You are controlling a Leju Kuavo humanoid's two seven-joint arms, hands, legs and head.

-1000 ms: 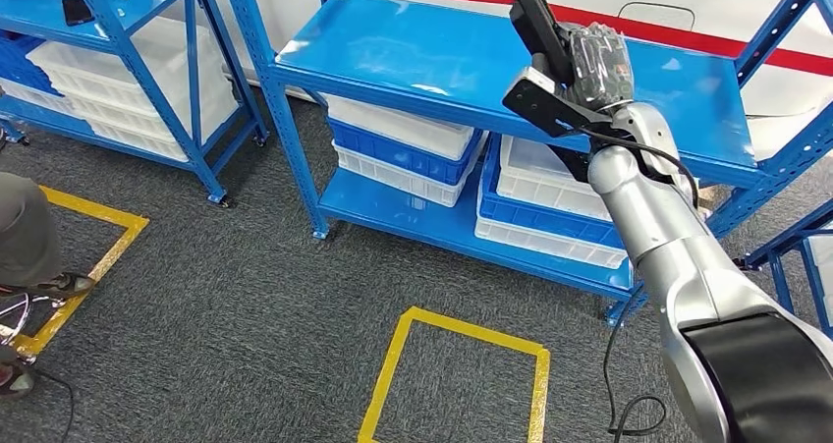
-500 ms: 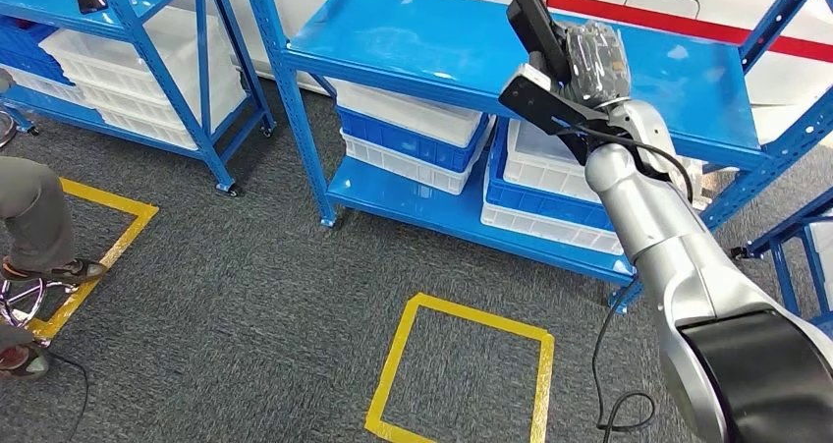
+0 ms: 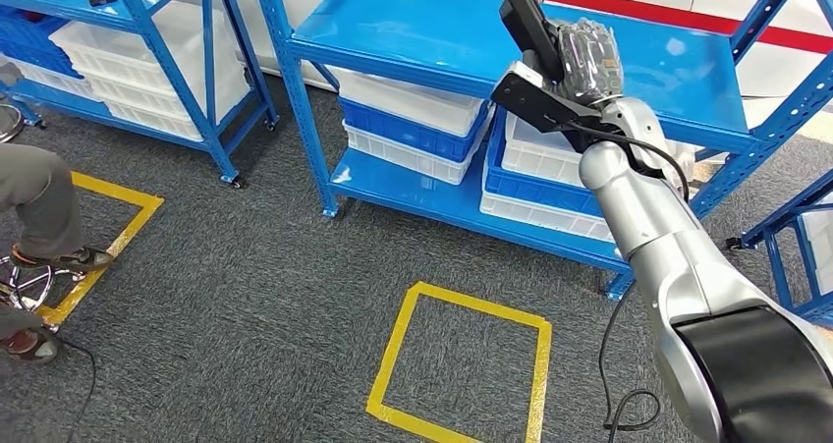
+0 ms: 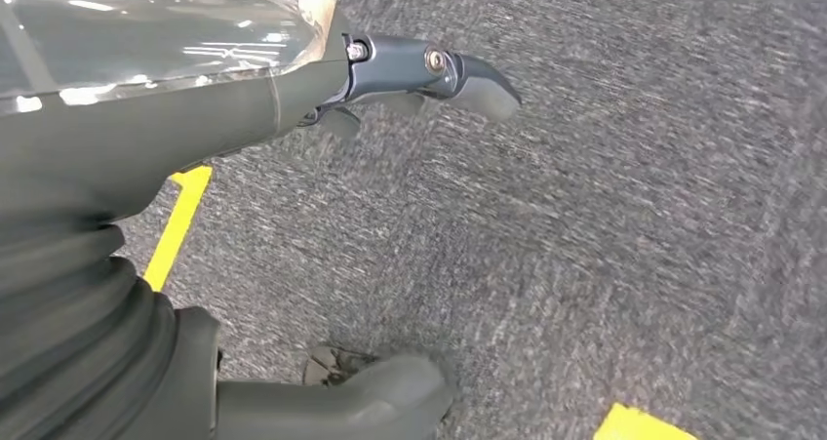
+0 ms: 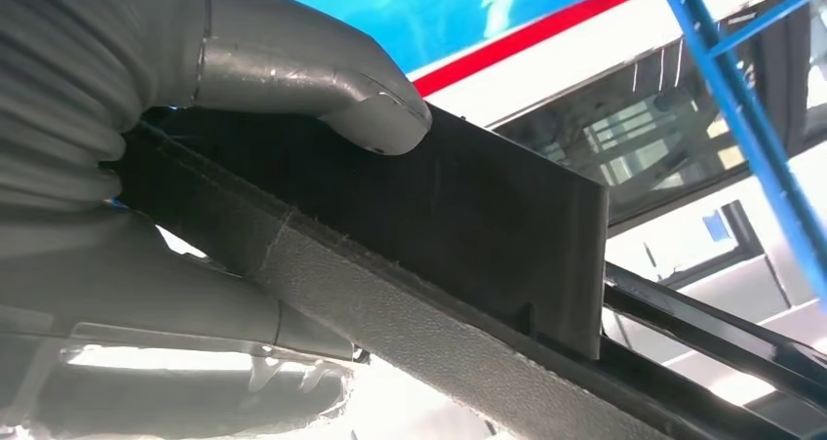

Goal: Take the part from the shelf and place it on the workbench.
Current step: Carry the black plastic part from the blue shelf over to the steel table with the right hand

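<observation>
Right hand [image 3: 587, 62] raised, gripping black part [image 3: 523, 16].

1. Warehouse/industrial storeroom.
2. Blue steel shelf racks [image 3: 462, 45], some on castors.
3. Stacked white & blue plastic bins [image 3: 413, 129] on lower shelves.
4. Grey carpet floor [image 3: 255, 296] w/ yellow tape squares [image 3: 462, 364] marking positions.
</observation>
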